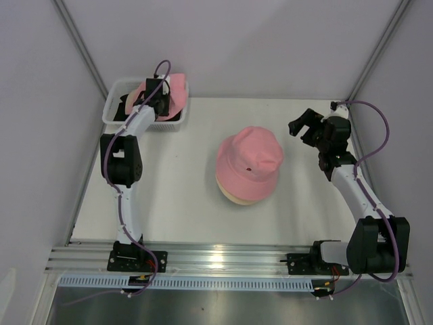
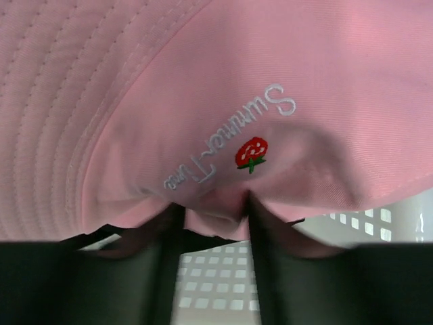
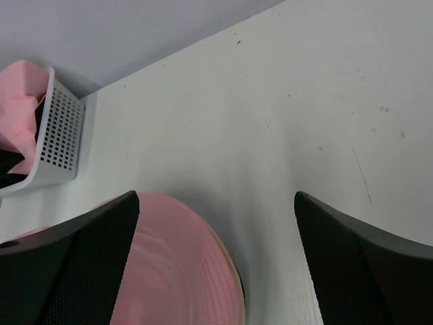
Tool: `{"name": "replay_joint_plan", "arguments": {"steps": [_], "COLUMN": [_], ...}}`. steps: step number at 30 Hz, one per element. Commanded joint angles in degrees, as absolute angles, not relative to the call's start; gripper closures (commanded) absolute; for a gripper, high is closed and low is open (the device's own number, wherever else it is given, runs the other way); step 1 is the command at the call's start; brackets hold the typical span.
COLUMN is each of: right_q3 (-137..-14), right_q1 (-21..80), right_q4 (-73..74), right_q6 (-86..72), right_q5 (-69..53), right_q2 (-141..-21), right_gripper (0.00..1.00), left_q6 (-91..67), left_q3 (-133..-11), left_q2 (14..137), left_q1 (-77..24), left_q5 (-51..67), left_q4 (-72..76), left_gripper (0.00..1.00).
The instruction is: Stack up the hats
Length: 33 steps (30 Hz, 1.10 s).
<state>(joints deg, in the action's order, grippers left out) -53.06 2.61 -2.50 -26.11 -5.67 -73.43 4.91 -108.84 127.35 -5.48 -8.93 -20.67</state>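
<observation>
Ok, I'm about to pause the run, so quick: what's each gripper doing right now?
Left gripper: closed on a fold of the pink strawberry-embroidered hat.
Right gripper: open, holding nothing.

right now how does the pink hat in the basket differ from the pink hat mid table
The basket hat lies crumpled in the white basket; the table hat sits crown up on a cream hat. The left claw pinches the basket hat; no claw touches the table hat. Both are pink bucket hats.
</observation>
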Motion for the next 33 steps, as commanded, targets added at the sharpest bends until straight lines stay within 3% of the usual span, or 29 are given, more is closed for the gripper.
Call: {"name": "replay_joint_plan", "arguments": {"steps": [1, 3, 4, 5, 12, 19, 27, 33], "right_q3": [-55.81, -55.81, -55.72, -55.64, -55.2, -55.28, -54.76, -51.42], "right_q1": [3.16, 3.51, 3.6, 3.69, 4.48, 7.73, 7.3, 5.01], "right_q4": [-4.57, -4.31, -4.31, -4.31, -5.36, -10.63, -18.19, -28.46], "right_q6": [-26.28, -26.19, -26.19, -26.19, -27.24, -27.95, -28.04, -33.3], "right_q5": [-3.52, -2.99, -2.55, -2.37, -2.37, -4.65, -9.74, -17.64], "right_q2": [-71.99, -71.63, -71.28, -71.11, -69.7, -71.37, -68.47, -65.13], "right_gripper": [0.01, 0.01, 0.01, 0.01, 0.01, 0.0, 0.01, 0.01], "left_q6": [6.07, 5.8, 5.45, 5.19, -2.62, -20.9, -45.74, -61.49], "left_q3": [-111.18, -110.66, -110.57, -110.39, -109.26, -101.17, -91.68, -91.75], "left_q2": [128.23, 127.36, 126.31, 125.6, 113.84, 98.28, 90.44, 91.75], "left_q1": [-5.1, -5.01, -5.01, -4.84, -3.87, -3.95, -8.34, -15.9], "left_q5": [-9.75, -9.58, -9.23, -9.05, -0.45, 27.0, 50.85, 58.96], "left_q4": [-17.67, -16.88, -16.79, -16.7, -18.19, -14.95, 8.3, 22.48], "left_gripper": [0.67, 0.79, 0.98, 0.99, 1.0, 0.99, 0.99, 0.99]}}
